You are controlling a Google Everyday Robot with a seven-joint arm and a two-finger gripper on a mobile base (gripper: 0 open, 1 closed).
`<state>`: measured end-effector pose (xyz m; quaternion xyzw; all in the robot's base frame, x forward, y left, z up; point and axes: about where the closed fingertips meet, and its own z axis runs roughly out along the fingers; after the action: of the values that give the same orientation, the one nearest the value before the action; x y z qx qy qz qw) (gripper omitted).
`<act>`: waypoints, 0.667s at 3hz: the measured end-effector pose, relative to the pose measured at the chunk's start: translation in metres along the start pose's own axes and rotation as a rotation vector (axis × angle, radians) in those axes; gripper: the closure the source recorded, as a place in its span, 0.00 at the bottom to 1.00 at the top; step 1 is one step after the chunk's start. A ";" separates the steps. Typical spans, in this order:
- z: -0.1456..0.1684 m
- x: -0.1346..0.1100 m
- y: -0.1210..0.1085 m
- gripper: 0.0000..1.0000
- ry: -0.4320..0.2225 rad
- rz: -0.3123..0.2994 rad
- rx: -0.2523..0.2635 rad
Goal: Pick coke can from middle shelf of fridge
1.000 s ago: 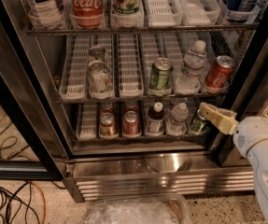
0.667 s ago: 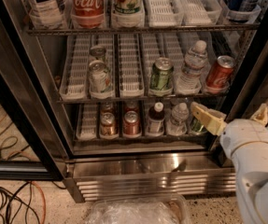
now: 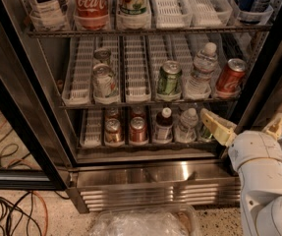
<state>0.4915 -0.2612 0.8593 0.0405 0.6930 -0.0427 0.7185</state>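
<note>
The coke can (image 3: 230,76), red with a silver top, stands at the right end of the middle shelf (image 3: 136,68), a wire rack with white slotted lane trays, inside the open fridge (image 3: 155,173). My gripper (image 3: 242,116) is at the lower right, just in front of the fridge. It is below the coke can and level with the bottom shelf. Its two cream fingers (image 3: 217,127) are spread apart with nothing between them. The left finger points up and left toward the shelf front below the can.
A water bottle (image 3: 201,72) stands just left of the coke can, then a green can (image 3: 169,77), with silver cans (image 3: 103,78) further left. A Coca-Cola can (image 3: 90,1) is on the top rack. The bottom shelf holds cans (image 3: 138,130) and bottles (image 3: 186,126). The black door frame (image 3: 270,68) is beside the gripper. Cables (image 3: 8,210) and a plastic bag (image 3: 140,222) lie on the floor.
My arm has moved left, closer to the fridge front, and more of its white body is in view. The fingers stay spread. The shelf items have not moved.
</note>
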 end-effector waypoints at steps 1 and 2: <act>-0.003 0.009 0.003 0.00 -0.002 -0.004 -0.028; -0.007 0.023 0.014 0.00 -0.041 0.001 -0.052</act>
<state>0.4873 -0.2463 0.8364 0.0213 0.6790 -0.0250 0.7334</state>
